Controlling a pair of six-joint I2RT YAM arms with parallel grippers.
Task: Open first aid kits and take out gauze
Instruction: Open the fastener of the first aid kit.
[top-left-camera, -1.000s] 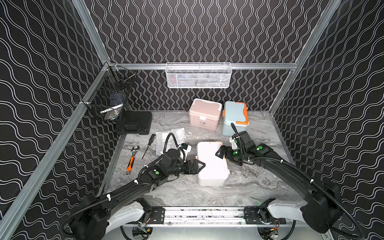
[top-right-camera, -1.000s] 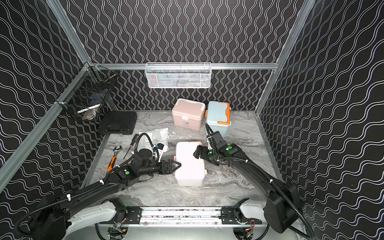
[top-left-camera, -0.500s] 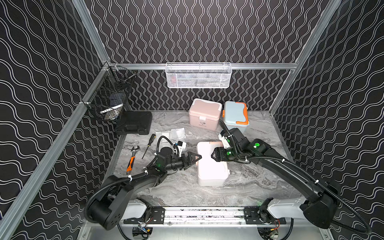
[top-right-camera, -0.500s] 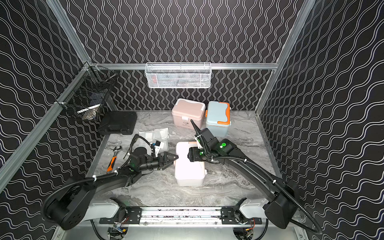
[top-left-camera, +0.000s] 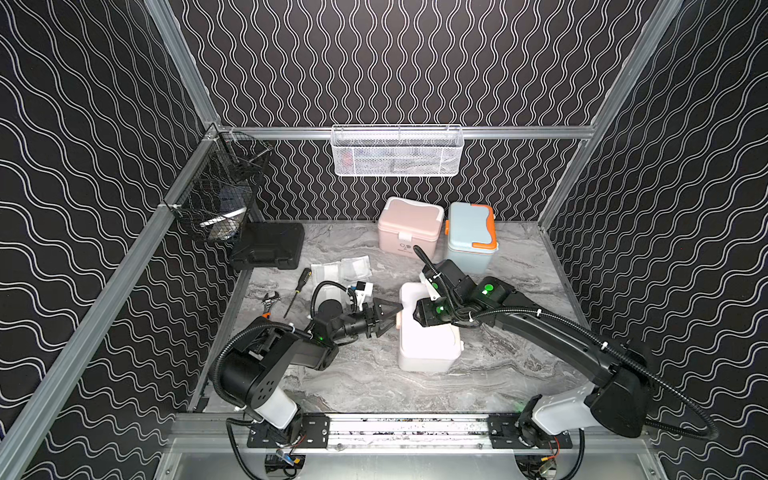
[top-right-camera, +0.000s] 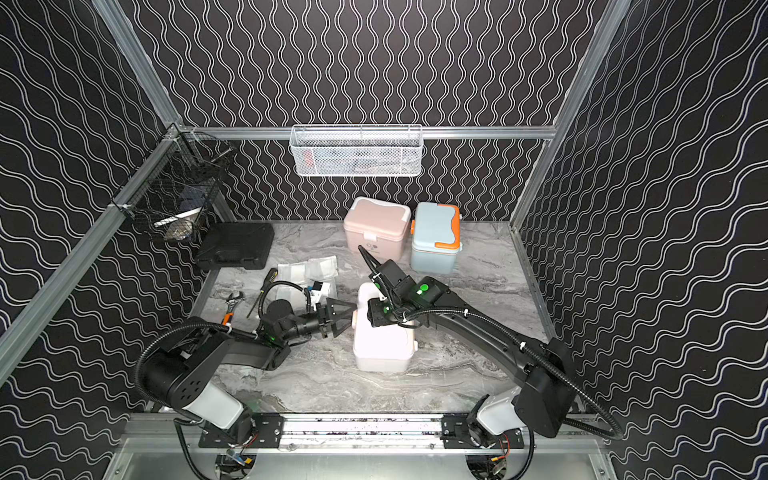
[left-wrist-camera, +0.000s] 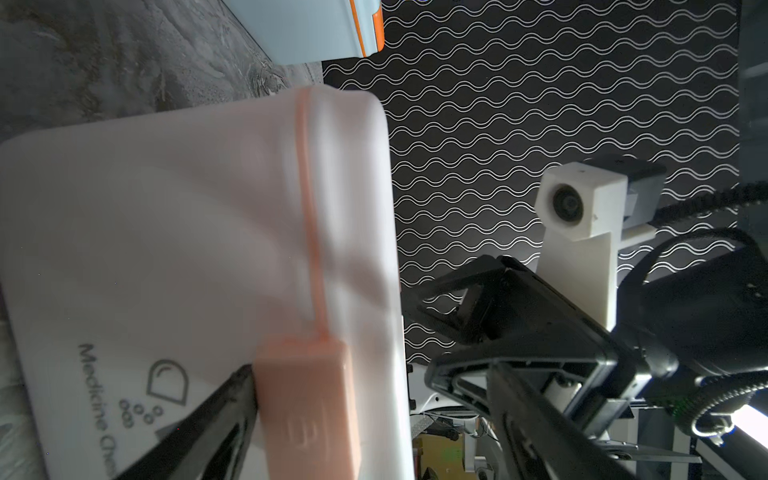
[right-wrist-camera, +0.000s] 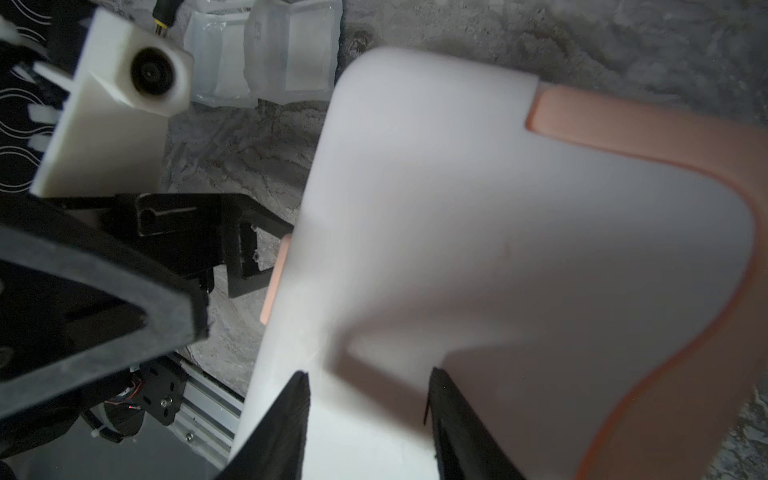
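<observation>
At the centre of the counter (top-left-camera: 505, 376) stands the white kit (top-left-camera: 424, 345), upright, with its lid shut and its peach latch (left-wrist-camera: 307, 399) down. We find the left jaws spread wide at the latch side of this kit. One fingertip (left-wrist-camera: 226, 409) touches the latch's edge, while the other shows apart from the kit in both top views. We find the right jaws over the lid, partly spread. Their fingers (right-wrist-camera: 286, 424) stand apart with bare lid between them and grip nothing. The peach handle (right-wrist-camera: 623, 124) lies flat on the lid, apart from these fingers.

The pink kit (top-left-camera: 409, 226) and the blue kit (top-left-camera: 471, 232) stand shut, side by side at the back wall. Gauze packets (top-left-camera: 340, 268) lie on the counter outside the kits, between the white kit and the black case (top-left-camera: 268, 245), beside a screwdriver (top-left-camera: 297, 289). A wrench (top-left-camera: 269, 301) lies near the counter's left edge.
</observation>
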